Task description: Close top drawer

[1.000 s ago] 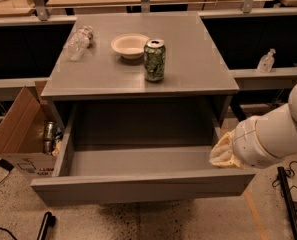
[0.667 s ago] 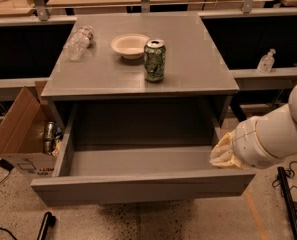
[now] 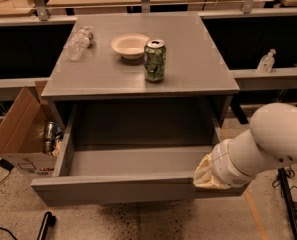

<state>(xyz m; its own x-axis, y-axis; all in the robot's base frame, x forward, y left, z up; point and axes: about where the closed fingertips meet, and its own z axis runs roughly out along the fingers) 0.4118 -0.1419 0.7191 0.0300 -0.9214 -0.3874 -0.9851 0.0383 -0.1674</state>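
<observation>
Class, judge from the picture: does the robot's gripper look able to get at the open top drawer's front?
Probably yes: the gripper sits at the front right corner of the top drawer, which stands pulled out, and nothing lies between them.

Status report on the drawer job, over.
Status: gripper at the front right corner of the top drawer. Drawer pulled wide open. On its left, cardboard box, likely off the closing path.
</observation>
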